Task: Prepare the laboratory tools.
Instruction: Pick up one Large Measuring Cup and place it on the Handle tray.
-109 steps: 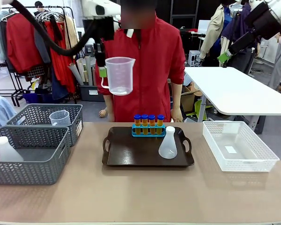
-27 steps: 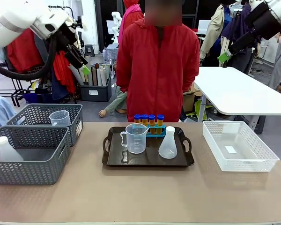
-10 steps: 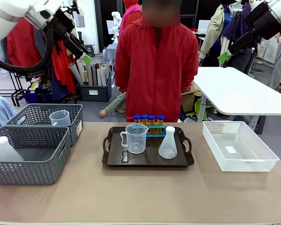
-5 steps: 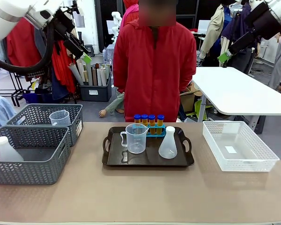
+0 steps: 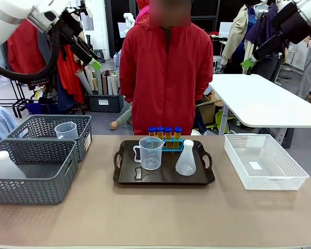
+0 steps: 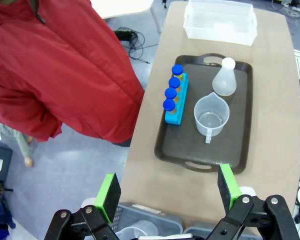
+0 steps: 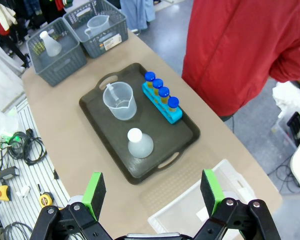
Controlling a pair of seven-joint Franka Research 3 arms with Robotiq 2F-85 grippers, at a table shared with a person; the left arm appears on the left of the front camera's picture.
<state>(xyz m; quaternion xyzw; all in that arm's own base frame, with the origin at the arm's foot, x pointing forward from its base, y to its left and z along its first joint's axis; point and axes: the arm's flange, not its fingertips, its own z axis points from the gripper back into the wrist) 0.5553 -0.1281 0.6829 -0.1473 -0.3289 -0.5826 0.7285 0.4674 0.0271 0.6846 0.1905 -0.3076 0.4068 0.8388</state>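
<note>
at the far left of the front view two grey baskets [image 5: 36,166] sit on the desk [image 5: 155,218]; the nearer holds a spare white flask [image 5: 8,166], the farther a spare clear jug [image 5: 66,129]. above them, in the upper left of the frame, the left gripper [image 5: 93,65] hangs high and well apart from everything, its fingers spread wide and empty; the left wrist view shows the same, green pads [image 6: 109,192] far apart with nothing between.

in the middle, the dark tray [image 5: 163,179] carries all the task's things: the jug [image 5: 149,152] stands upright at its left part, the blue rack [image 5: 166,145] with four tubes [image 5: 164,134] along the far edge, the flask [image 5: 185,158] at the right. compared with about eleven seconds ago, when the jug hung in the left fingers above the tray, it now stands released on the tray, and the arm has drawn back up. over the last second nothing on the tray has moved; the person behind it has only shifted a little.

that suggests the set is complete, or nearly so.

at the right the white bin [image 5: 264,162] is empty. in the upper right the right gripper [image 5: 247,63] hangs high, fingers spread with nothing held, as the right wrist view confirms.
</note>
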